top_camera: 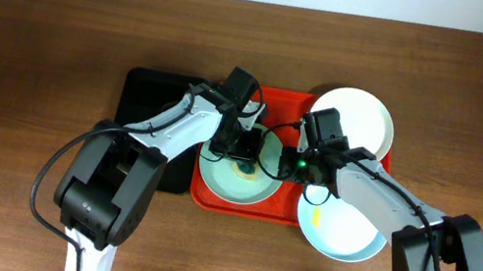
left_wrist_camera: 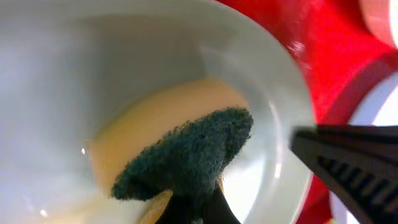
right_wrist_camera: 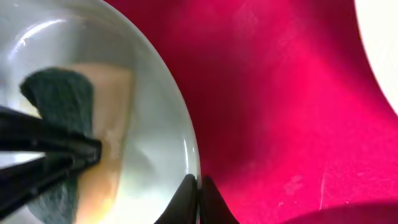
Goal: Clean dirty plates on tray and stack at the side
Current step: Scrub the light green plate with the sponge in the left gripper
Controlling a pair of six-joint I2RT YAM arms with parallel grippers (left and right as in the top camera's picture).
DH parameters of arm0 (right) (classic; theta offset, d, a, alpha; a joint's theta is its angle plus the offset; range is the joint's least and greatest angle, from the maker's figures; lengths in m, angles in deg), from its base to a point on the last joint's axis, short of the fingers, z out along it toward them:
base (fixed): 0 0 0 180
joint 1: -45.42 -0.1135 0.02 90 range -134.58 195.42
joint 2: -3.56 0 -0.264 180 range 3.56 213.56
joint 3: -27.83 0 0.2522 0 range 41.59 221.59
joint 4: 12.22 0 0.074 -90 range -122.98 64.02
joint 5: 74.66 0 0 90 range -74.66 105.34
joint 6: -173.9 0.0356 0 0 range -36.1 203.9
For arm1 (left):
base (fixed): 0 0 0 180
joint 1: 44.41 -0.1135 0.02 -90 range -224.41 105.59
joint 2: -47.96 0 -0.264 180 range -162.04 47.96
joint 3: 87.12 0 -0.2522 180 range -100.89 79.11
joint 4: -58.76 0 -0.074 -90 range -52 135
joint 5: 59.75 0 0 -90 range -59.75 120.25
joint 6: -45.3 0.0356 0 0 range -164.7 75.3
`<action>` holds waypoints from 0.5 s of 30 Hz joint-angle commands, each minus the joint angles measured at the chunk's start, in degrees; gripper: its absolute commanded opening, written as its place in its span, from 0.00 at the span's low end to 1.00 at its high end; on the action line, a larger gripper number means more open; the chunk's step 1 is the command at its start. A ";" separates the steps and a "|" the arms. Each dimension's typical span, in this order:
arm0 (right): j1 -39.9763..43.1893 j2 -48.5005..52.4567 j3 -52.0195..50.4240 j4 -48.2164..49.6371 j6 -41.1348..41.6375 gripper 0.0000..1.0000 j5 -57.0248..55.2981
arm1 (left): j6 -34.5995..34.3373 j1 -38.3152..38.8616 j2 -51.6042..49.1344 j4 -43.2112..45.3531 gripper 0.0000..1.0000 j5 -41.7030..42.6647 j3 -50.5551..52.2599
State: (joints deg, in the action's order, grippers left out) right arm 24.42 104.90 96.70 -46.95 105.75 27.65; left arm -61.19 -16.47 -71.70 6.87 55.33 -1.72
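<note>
Brown wooden worktop (top_camera: 34, 69) runs bare to both side edges, with the work gathered at its middle. Nearest the near edge, right of centre, the pale blue plate (top_camera: 343, 235) lies half over the near right corner of the red tray (right_wrist_camera: 280, 112). It carries a small yellow smear, so I judge it is waiting its turn.

Further in, the pale green plate (top_camera: 247, 188) sits on the left half of the tray, and both arms meet over it. The left gripper (left_wrist_camera: 194, 208) is clamped on a sponge (left_wrist_camera: 193, 155), with the dark green scouring face up and the pale yellow foam down in the plate's well. This looks like the scrubbing step.

The right gripper (right_wrist_camera: 198, 199) has its fingers drawn together on the plate's right rim. It is probably pinned there so the plate cannot slide or spin under the sponge.

Toward the far edge, the white plate (top_camera: 359, 121) rests over the tray's far right corner and looks clean from above. A black tray (top_camera: 153, 100) lies touching the red tray's left side, a likely spot for the stack. No plate is stacked yet.
</note>
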 commanded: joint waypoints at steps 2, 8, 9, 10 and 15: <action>-0.44 1.27 -0.48 0.24 -0.61 0.04 0.59 | 0.90 0.37 2.08 -1.64 0.00 0.02 -1.07; -0.44 1.27 -0.48 0.24 -0.59 0.04 0.59 | 0.94 -1.66 8.85 -7.23 0.00 -16.68 -1.09; -0.44 1.27 -0.48 0.24 -0.59 0.04 0.59 | 0.92 -1.95 9.99 -7.85 0.00 -16.79 -1.09; -0.44 1.27 -0.48 0.24 -0.59 0.04 0.59 | 0.92 -2.03 11.02 -8.11 0.00 -16.83 -1.09; -0.44 1.27 -0.48 0.20 -0.59 0.04 0.59 | 0.87 -2.01 12.48 -8.92 0.00 -17.49 -1.01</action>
State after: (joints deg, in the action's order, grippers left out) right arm 24.42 105.01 96.70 -46.69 105.73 27.92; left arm -60.97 -18.57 -60.92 -1.35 39.90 -1.90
